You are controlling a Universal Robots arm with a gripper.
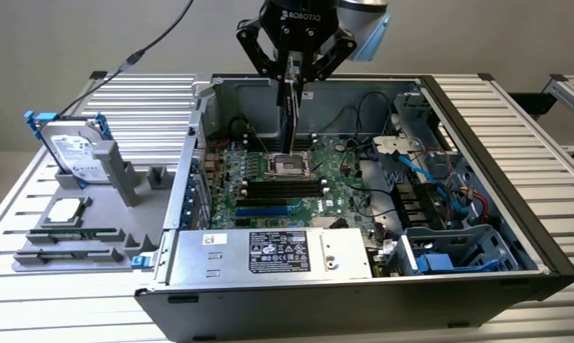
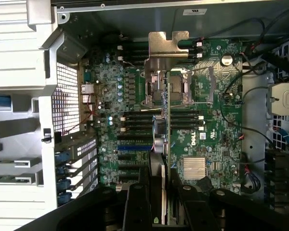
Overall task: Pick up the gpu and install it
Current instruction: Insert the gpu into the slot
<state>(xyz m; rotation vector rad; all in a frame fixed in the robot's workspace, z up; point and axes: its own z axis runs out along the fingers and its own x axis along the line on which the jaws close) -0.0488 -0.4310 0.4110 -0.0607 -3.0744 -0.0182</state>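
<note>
My gripper (image 1: 297, 77) hangs over the open computer case (image 1: 540, 236), shut on the gpu (image 1: 289, 121). The thin card hangs straight down from the fingers, and its lower end is above the green motherboard (image 1: 337, 187), near the processor socket (image 1: 287, 166). In the wrist view the gpu (image 2: 166, 120) appears edge-on between the black fingers (image 2: 137, 202). Its silver end bracket (image 2: 167, 48) points toward the case's rear wall. I cannot tell whether the card touches the board. My gripper (image 2: 163, 192) sits above the expansion slots (image 2: 135, 144).
At the exterior view's left, a grey fixture (image 1: 124, 179) holds a silver hard drive with blue rails (image 1: 72, 153), a processor chip (image 1: 63, 212) and memory sticks (image 1: 72, 234). Inside the case are a power supply (image 1: 267, 254), loose cables (image 1: 401, 164) and a drive cage (image 1: 458, 250).
</note>
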